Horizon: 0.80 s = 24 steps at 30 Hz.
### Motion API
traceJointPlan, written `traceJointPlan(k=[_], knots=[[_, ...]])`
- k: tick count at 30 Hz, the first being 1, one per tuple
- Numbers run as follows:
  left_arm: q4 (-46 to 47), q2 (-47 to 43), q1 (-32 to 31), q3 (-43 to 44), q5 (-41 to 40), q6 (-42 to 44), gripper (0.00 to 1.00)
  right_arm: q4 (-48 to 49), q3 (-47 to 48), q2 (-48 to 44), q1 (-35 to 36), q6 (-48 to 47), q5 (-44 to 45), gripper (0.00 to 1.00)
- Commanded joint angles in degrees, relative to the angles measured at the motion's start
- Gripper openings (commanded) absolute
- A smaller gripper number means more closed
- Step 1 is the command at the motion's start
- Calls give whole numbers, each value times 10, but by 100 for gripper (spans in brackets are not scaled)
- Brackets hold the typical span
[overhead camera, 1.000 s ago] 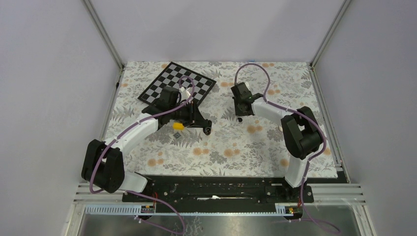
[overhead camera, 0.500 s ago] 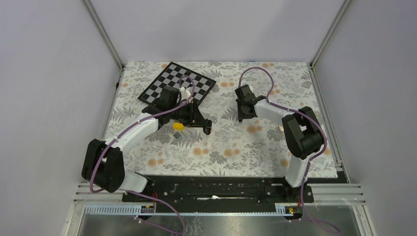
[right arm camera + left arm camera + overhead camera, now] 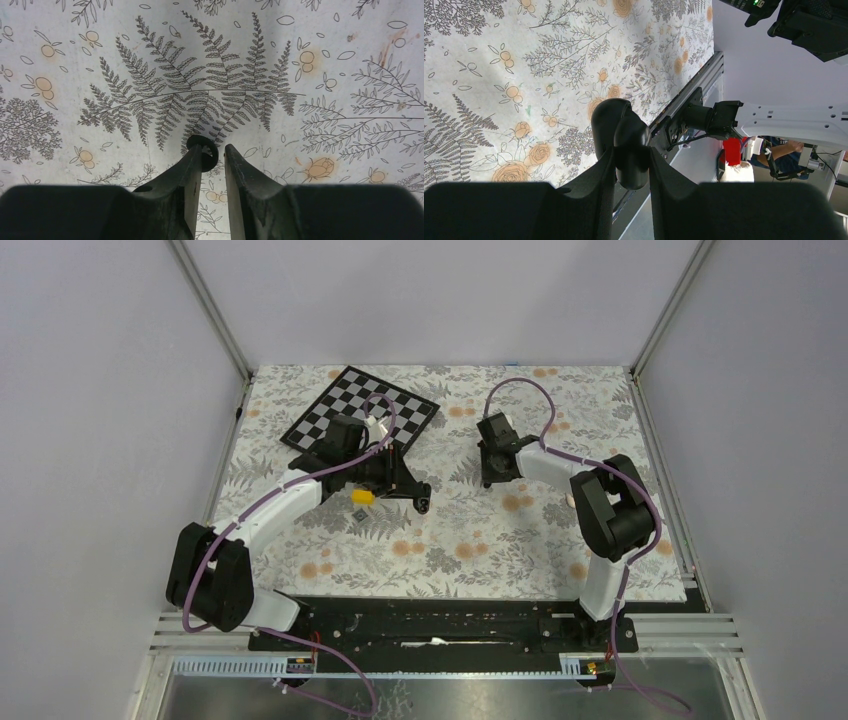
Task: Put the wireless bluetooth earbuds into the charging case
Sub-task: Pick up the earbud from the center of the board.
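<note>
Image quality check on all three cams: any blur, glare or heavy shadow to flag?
Top view: even soft light, no glare, only faint shadows on the floral cloth. Left wrist view: the left fingers are blurred black shapes; the black case between them shows a slight sheen. Right wrist view: cloth print sharp, right fingers dark, soft shadow around the small black earbud at their tips.
</note>
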Motion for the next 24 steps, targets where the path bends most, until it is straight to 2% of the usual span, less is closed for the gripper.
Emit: traceJointPlan(k=[1, 8, 17, 22, 24], knots=[[12, -5, 2, 16, 1, 4, 0, -3, -8, 11, -2, 13, -22, 31], [12, -5, 2, 15, 1, 6, 0, 3, -7, 11, -2, 18, -30, 30], [10, -2, 2, 18, 3, 7, 0, 3, -6, 5, -2, 17, -28, 16], [9, -3, 2, 20, -1, 7, 0, 4, -10, -12, -1, 23, -33, 2], [9, -3, 2, 19, -3, 6, 0, 3, -12, -23, -2, 25, -36, 0]])
